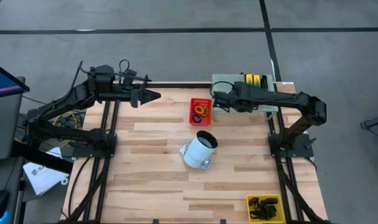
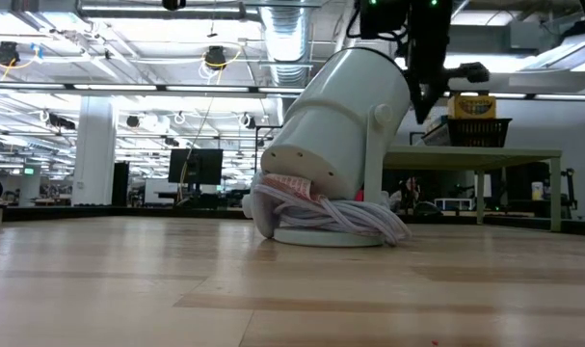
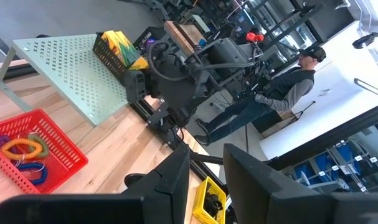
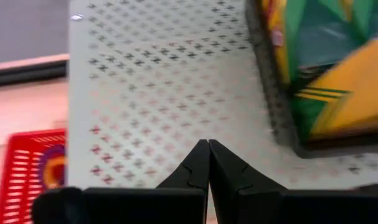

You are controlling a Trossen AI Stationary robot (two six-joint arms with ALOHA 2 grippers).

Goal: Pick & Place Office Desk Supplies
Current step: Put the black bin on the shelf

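Two dark arms [image 1: 83, 99], black cables, tapered black fingers [image 4: 195, 171], toothed edges.

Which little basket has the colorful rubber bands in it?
The red basket, at the far middle of the table. The yellow basket at the near right corner holds black clips, and the black basket on the grey perforated shelf holds crayon boxes.
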